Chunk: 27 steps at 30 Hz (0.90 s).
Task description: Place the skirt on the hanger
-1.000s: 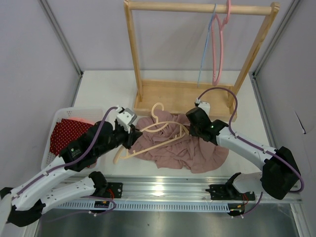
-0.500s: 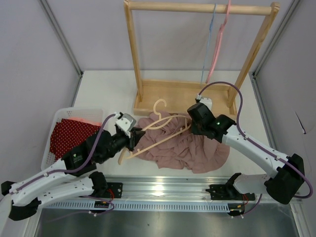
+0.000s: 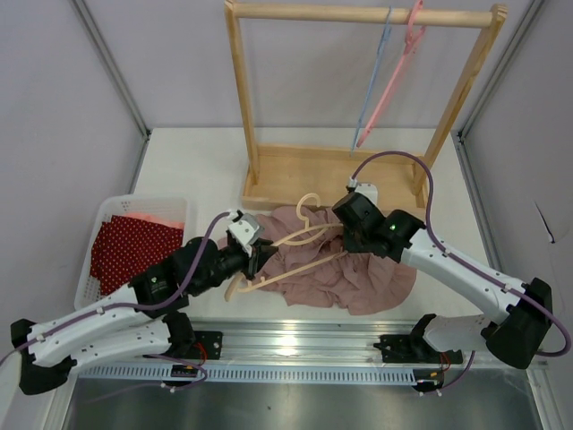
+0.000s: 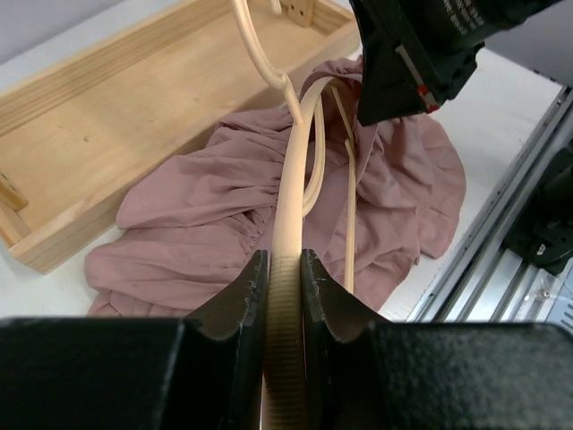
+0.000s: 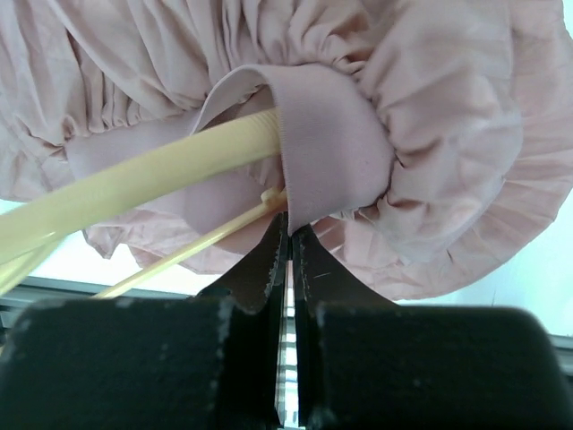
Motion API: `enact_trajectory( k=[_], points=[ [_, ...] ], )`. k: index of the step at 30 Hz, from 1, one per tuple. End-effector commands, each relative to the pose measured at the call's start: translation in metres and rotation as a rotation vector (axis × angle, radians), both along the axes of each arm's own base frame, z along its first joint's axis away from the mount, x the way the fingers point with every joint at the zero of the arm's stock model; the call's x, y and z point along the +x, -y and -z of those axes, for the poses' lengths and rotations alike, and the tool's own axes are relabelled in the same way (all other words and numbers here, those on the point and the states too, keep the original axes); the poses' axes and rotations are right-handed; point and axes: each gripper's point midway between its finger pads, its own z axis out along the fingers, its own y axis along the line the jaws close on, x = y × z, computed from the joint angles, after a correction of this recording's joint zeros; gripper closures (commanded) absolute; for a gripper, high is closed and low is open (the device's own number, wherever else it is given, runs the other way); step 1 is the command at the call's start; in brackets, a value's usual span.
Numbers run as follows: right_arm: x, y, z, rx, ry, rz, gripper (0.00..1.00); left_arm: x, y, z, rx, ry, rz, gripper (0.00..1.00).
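Shifted toward centre, left gripper (image 4: 285,279) clamps the hanger (image 4: 294,170); right gripper (image 5: 286,242) pinches the waistband (image 5: 333,148) of the skirt (image 3: 367,279), heaped on the table (image 3: 197,161). Drawing the band taut along the hanger should seat it.

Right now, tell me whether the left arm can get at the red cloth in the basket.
Probably not: the red cloth lies uncovered beside it, but the left gripper is shut on the hanger.

Pale grey walls (image 3: 54,107) enclose a white table (image 3: 188,161).
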Motion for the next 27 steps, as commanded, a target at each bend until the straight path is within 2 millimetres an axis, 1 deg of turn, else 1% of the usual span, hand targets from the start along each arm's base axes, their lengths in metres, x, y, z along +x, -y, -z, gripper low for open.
enact_trajectory(
  k=[1,4,5,7,8,10,11,12,13,14,16,17,21,22,24,27],
  points=[
    [-0.003,-0.003,-0.020,0.039,0.022,0.002,1.00,-0.003,0.013,-0.013,-0.039,0.041,0.042,1.00],
    [-0.007,-0.008,-0.024,0.056,0.019,-0.019,1.00,-0.002,0.019,-0.015,-0.058,0.044,0.047,1.00],
    [-0.009,-0.013,-0.026,0.059,0.019,-0.034,1.00,-0.002,0.024,-0.014,-0.061,0.035,0.052,1.00],
    [-0.012,-0.016,-0.028,0.065,0.021,-0.042,1.00,-0.001,0.031,-0.018,-0.085,0.038,0.057,1.00],
    [-0.013,-0.017,-0.031,0.070,0.024,-0.045,1.00,0.001,0.037,-0.012,-0.074,0.028,0.056,1.00],
    [-0.018,-0.023,-0.034,0.081,0.026,-0.065,1.00,0.002,0.044,-0.009,-0.080,0.026,0.055,1.00],
    [-0.019,-0.024,-0.035,0.082,0.026,-0.070,1.00,0.003,0.049,-0.003,-0.072,0.016,0.051,1.00],
    [-0.021,-0.026,-0.039,0.089,0.031,-0.080,1.00,0.003,0.051,0.001,-0.069,0.009,0.048,1.00],
    [-0.022,-0.027,-0.040,0.087,0.036,-0.083,1.00,0.004,0.055,-0.001,-0.090,0.017,0.044,1.00],
    [-0.024,-0.027,-0.041,0.089,0.036,-0.083,1.00,0.005,0.056,0.002,-0.093,0.012,0.036,1.00],
    [-0.026,-0.028,-0.043,0.090,0.040,-0.090,1.00,0.009,0.058,0.013,-0.081,0.004,0.012,1.00],
    [-0.027,-0.029,-0.042,0.091,0.036,-0.090,1.00,0.011,0.060,0.008,-0.107,0.012,0.003,1.00],
    [-0.035,-0.033,-0.043,0.102,0.034,-0.106,1.00,0.017,0.065,0.015,-0.116,0.021,-0.016,1.00],
    [-0.038,-0.033,-0.042,0.100,0.034,-0.109,1.00,0.018,0.068,0.020,-0.104,0.018,-0.016,1.00],
    [-0.036,-0.029,-0.034,0.078,0.032,-0.095,1.00,0.021,0.072,0.022,-0.105,0.019,-0.021,1.00],
    [-0.038,-0.024,-0.014,0.048,0.007,-0.092,1.00,0.023,0.078,0.035,-0.084,0.010,-0.021,1.00]
  ],
)
